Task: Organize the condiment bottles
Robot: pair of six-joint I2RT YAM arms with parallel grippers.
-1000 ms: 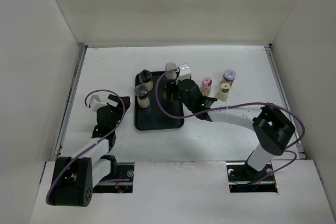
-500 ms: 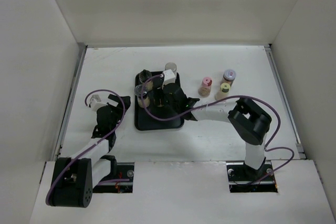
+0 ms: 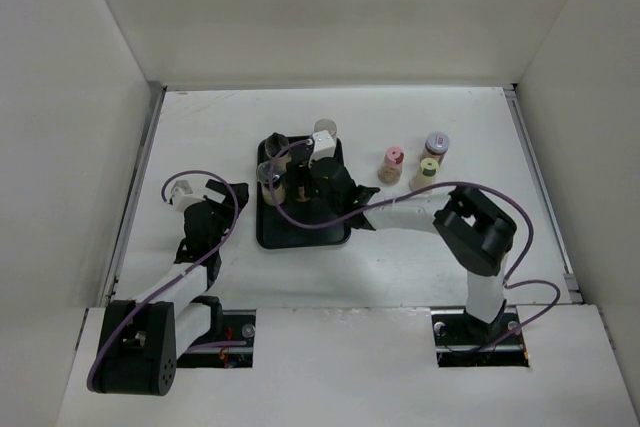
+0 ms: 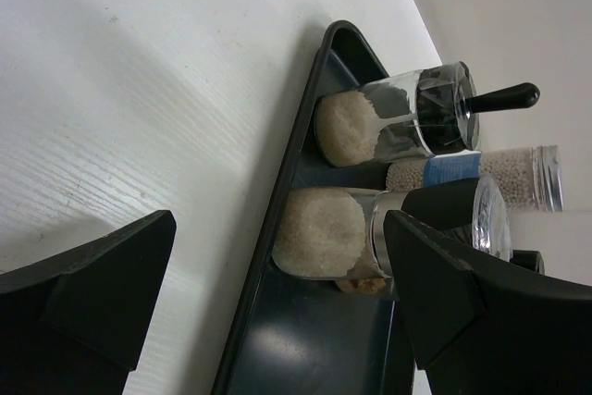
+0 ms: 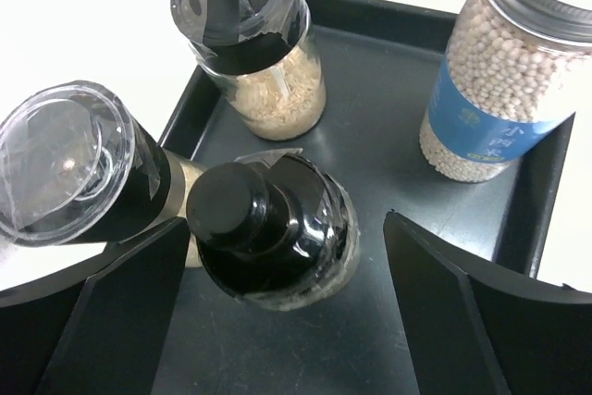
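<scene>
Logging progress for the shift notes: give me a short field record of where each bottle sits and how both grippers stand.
on tray: black-cap bottle, blue-label bottle, spoon-lid jar, clear-cap bottle
on table, right of tray: pink-cap bottle, lilac-cap bottle, yellow-green-cap bottle
right gripper: open, fingers either side of black-cap bottle
left gripper: open, empty, left of tray
</scene>
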